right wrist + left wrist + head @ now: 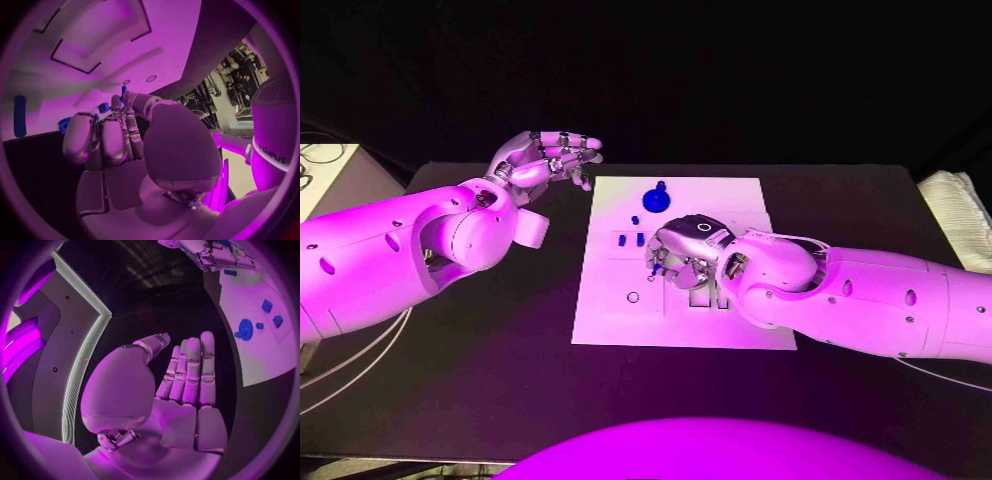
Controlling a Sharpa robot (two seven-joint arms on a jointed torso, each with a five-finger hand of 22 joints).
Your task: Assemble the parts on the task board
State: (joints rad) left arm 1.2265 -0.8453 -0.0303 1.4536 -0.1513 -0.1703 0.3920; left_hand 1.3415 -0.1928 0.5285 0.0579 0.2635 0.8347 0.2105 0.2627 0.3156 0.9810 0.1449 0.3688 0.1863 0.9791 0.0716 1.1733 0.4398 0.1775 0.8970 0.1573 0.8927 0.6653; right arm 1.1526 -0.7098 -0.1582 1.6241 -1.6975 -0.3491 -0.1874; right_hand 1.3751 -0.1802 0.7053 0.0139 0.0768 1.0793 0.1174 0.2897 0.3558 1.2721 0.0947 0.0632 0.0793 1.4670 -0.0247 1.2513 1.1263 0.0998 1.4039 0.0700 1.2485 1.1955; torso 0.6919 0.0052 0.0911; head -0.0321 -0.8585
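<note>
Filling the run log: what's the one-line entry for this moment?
left hand: open, off board | right hand: pinching small blue part over white task board

White task board (pixel 733 200) lying on the black table (pixel 473 380), dark blue round part (pixel 656 193) and small blue parts (pixel 630 238) showing on the board, silver left hand (pixel 548 156) and silver right hand (pixel 687 250) gleaming on white arms.

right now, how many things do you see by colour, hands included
white task board: 1
blue parts: 6 that I can make out: round part, small part, three bars, part at the right hand's fingertips
silver hands: 2: left hand, right hand
total: 9
</note>
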